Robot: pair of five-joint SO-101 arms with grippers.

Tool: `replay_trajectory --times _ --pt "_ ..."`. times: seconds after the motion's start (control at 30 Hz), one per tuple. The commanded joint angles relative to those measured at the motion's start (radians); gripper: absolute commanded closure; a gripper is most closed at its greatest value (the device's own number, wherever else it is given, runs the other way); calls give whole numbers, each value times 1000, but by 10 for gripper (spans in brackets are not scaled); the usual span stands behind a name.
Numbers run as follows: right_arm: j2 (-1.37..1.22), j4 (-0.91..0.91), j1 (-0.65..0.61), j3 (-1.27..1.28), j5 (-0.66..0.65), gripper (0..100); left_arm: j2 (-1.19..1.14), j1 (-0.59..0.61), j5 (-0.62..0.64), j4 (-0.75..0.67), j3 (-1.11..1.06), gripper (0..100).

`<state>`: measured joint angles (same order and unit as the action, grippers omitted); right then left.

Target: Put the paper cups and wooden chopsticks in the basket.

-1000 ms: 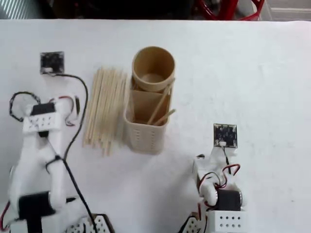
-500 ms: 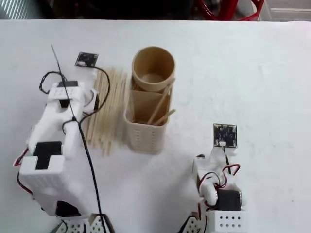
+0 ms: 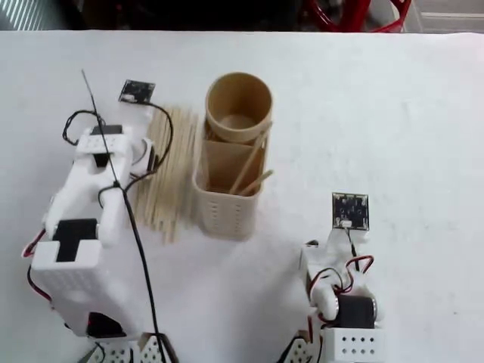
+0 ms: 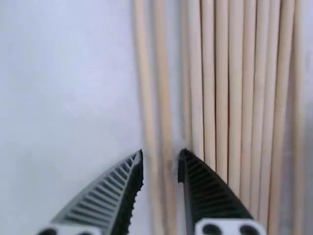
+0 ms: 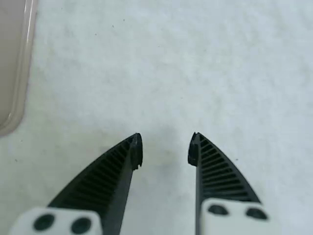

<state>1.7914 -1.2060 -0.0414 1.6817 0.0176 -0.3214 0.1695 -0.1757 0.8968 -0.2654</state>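
A heap of wooden chopsticks (image 3: 168, 170) lies on the white table left of the beige basket (image 3: 225, 208). A paper cup (image 3: 238, 106) rests at the basket's far end, and two chopsticks (image 3: 253, 172) lean in the basket in front of it. The left arm (image 3: 98, 189) stands over the heap's left side. My left gripper (image 4: 161, 156) is low over the heap and open by a narrow gap, its fingertips on either side of two chopsticks (image 4: 157, 112). My right gripper (image 5: 165, 144) hangs open above bare table, right of the basket's corner (image 5: 13, 63).
The right arm (image 3: 340, 299) sits folded near the front edge, right of the basket. Cables loop over the left arm (image 3: 140, 249). Open table lies to the right and behind the cup. Dark objects line the far edge.
The left arm swung right and forward from the table's left side onto the chopstick heap, then held nearly still for the last half second. The right arm has not moved.
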Motion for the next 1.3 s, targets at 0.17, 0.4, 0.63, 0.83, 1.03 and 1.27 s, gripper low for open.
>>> replay_trajectory --times 0.17,0.4,0.63,0.83,1.03,1.27 --pt "7 -7 -2 9 -8 839 5 30 -2 -18 37 861" --pt "7 -7 -2 9 -8 839 15 28 -2 -18 25 862" --pt "7 -7 -2 9 -8 839 64 36 23 -17 17 862" --pt "7 -7 -2 9 -8 839 90 38 38 -41 -20 862" --pt "7 -7 -2 9 -8 839 90 71 52 -48 -25 862" --pt "7 -7 -2 9 -8 839 90 96 66 -54 -28 862"
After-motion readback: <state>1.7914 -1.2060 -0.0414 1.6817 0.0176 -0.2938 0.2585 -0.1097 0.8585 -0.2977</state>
